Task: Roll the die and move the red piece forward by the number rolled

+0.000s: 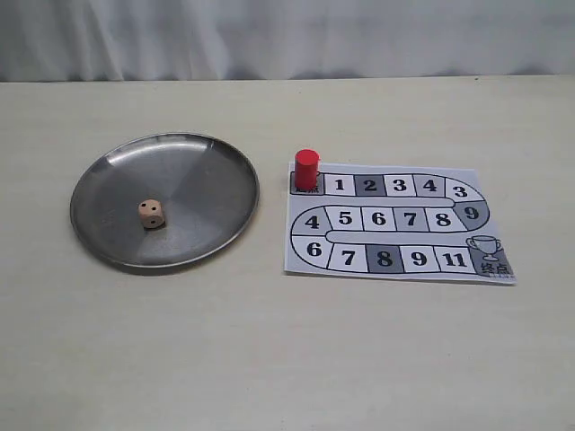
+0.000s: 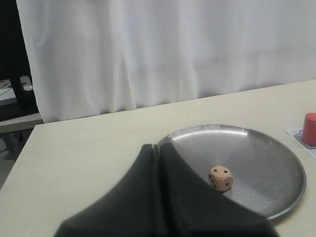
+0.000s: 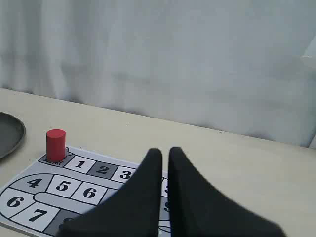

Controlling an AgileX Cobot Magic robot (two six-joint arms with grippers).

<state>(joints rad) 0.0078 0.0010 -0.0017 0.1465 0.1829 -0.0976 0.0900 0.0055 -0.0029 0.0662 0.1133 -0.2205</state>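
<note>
The die [image 1: 151,214], a pale wooden cube, lies inside the round metal plate [image 1: 211,171] on the left of the table. In the left wrist view the die [image 2: 220,177] shows two pips on its upper face. The red piece [image 1: 306,169] stands upright on the start square of the paper board [image 1: 395,260], just before square 1. My left gripper [image 2: 159,147] hangs shut and empty high above the table, well back from the plate, short of the die. My right gripper [image 3: 165,150] is shut on nothing high up and back from the board, with the red piece [image 3: 56,144] well off to its side. Neither gripper shows in the exterior view.
The board's numbered path runs from 1 to 11 and ends at a trophy square [image 1: 486,250]. A white curtain [image 1: 287,36] hangs behind the table's far edge. The red piece [image 2: 310,129] peeks in at the border of the left wrist view.
</note>
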